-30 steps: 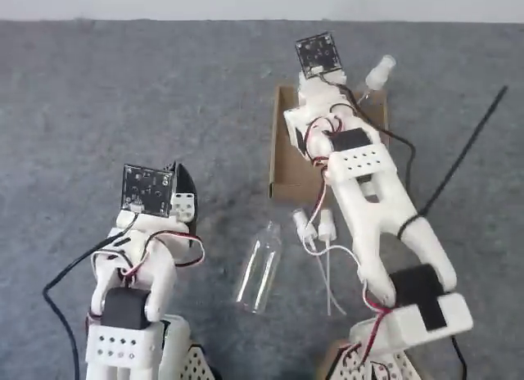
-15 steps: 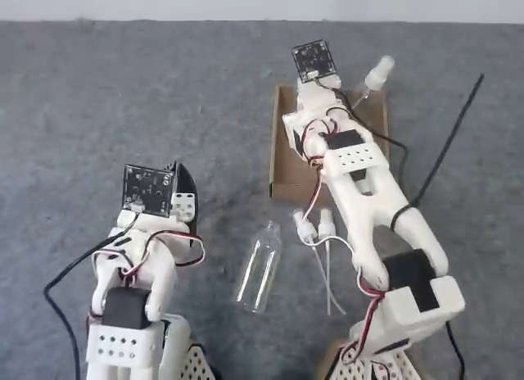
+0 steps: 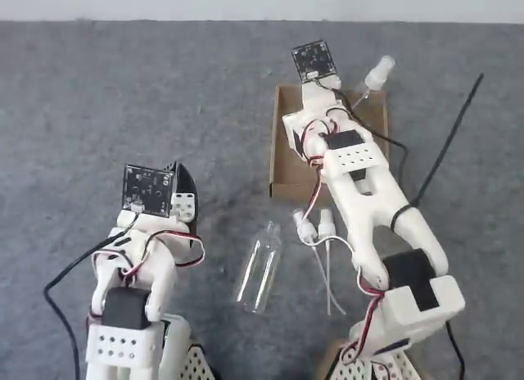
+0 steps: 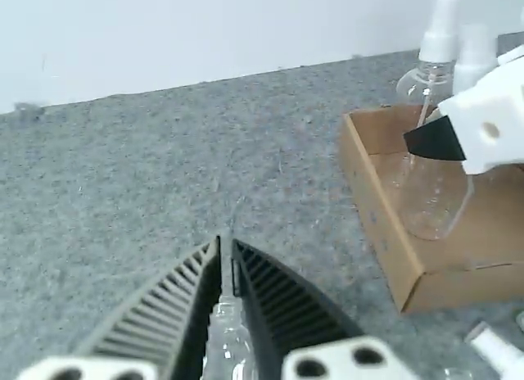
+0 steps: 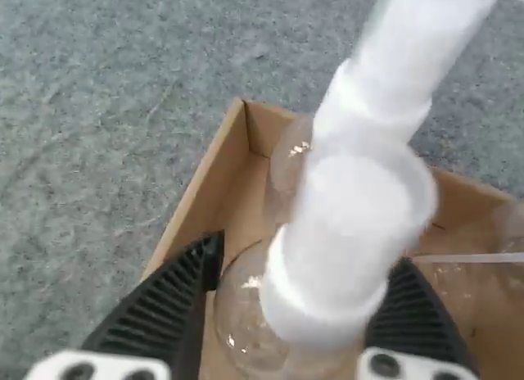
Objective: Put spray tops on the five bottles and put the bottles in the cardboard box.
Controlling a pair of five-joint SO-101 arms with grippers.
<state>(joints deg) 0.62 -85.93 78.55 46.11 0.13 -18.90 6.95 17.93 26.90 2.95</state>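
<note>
Grey carpet (image 3: 123,85) bench. Right gripper (image 5: 303,261) clamps a capped bottle (image 5: 352,200) inside the cardboard box (image 3: 282,151) (at least one more there). Left gripper (image 4: 227,249) closed, well apart. Remaining: two bare bottles (image 3: 258,265) and two spray tops (image 3: 315,226) beside one.

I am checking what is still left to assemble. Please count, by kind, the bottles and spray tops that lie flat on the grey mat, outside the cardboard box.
Bottle without a top: 2
Loose spray tops: 2
Total: 4
</note>
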